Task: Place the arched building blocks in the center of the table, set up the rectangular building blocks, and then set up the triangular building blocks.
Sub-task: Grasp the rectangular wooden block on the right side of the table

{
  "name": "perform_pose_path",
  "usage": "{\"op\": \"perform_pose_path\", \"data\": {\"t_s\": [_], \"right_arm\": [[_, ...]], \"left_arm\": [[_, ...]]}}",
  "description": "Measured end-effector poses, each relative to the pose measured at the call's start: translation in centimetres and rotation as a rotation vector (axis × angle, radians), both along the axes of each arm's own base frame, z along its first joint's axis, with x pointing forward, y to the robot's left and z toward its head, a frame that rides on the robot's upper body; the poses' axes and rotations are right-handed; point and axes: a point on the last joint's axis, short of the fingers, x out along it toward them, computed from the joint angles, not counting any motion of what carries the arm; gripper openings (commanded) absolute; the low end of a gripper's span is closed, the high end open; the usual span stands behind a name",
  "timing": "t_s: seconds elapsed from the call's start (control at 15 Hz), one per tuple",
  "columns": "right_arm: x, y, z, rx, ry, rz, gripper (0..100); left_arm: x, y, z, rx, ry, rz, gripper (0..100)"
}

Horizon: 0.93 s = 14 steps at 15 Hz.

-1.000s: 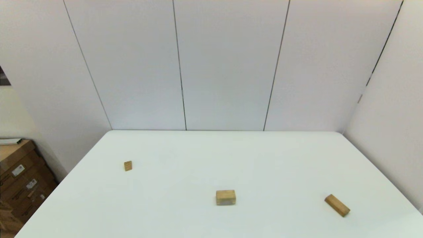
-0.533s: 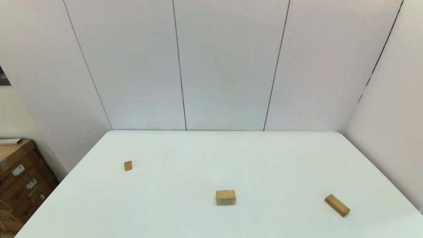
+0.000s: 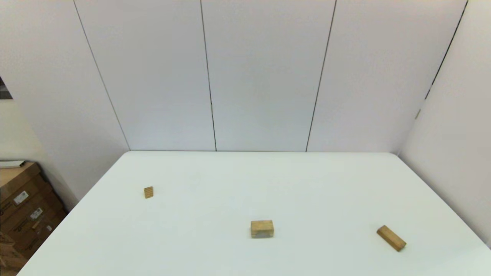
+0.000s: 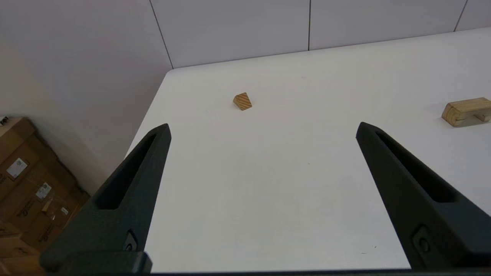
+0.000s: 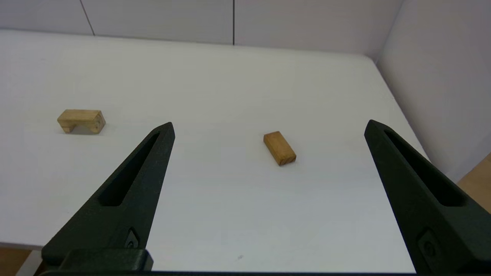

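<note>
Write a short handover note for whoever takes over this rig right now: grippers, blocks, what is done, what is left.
Left gripper: jaws open, empty, parked off the near left edge of the table.
Right gripper: jaws open, empty, starting to move, near right.
Arched block: near centre, hollow side down.
Rectangular block: lying flat, right.
Triangular block: left.
Done: nothing stacked.
Left: confirm the arch's centring, then set up both others.

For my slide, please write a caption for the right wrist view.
Open right gripper above the white table, rectangular block ahead, arched block farther off.
</note>
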Motion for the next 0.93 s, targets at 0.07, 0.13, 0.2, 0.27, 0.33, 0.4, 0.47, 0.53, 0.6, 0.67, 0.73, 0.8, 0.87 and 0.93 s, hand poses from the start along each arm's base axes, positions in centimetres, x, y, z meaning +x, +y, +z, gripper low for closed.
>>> {"op": "perform_pose_path", "data": {"t_s": [0.07, 0.13, 0.2, 0.27, 0.33, 0.4, 0.47, 0.53, 0.6, 0.67, 0.73, 0.8, 0.87, 0.93], "right_arm": [[0.8, 0.0, 1.5, -0.001, 0.034, 0.001, 100], [2.0, 0.0, 3.2, -0.002, 0.072, 0.002, 100], [3.4, 0.0, 4.7, -0.004, 0.11, 0.003, 100], [5.2, 0.0, 6.1, -0.009, 0.156, 0.005, 100], [7.1, 0.0, 7.2, -0.012, 0.2, 0.006, 100], [9.2, 0.0, 8.2, -0.017, 0.247, 0.007, 100], [11.5, 0.1, 8.9, -0.02, 0.297, 0.009, 100], [13.8, 0.1, 9.2, -0.026, 0.344, 0.012, 100], [15.9, 0.1, 9.2, -0.04, 0.404, 0.017, 100], [18.0, 0.0, 8.9, -0.068, 0.481, 0.025, 100], [19.6, -0.1, 8.4, -0.105, 0.567, 0.036, 100], [20.9, -0.3, 7.6, -0.147, 0.664, 0.058, 100], [22.0, -0.5, 6.6, -0.189, 0.766, 0.087, 100], [22.9, -0.7, 5.6, -0.217, 0.848, 0.116, 100]], "left_arm": [[0.0, 0.0, 0.0, 0.0, 0.0, 0.0, 100], [0.0, 0.0, 0.0, 0.0, 0.0, 0.0, 100], [0.0, 0.0, 0.0, 0.0, 0.0, 0.0, 100], [0.0, 0.0, 0.0, 0.0, 0.0, 0.0, 100], [0.0, 0.0, 0.0, 0.0, -0.001, 0.0, 100], [0.0, 0.0, 0.0, 0.0, 0.0, 0.0, 100], [0.0, 0.0, 0.0, 0.0, 0.0, 0.0, 100], [0.0, 0.0, 0.0, 0.0, 0.0, 0.001, 100], [0.0, 0.0, 0.0, 0.0, 0.0, 0.001, 100], [0.0, 0.0, 0.0, 0.0, 0.0, 0.0, 100], [0.0, 0.0, 0.0, 0.0, 0.0, 0.0, 100], [0.0, 0.0, 0.0, 0.0, 0.0, 0.0, 100], [0.0, 0.0, 0.0, 0.0, 0.0, 0.0, 100], [0.0, 0.0, 0.0, 0.0, 0.0, 0.0, 100]]}}
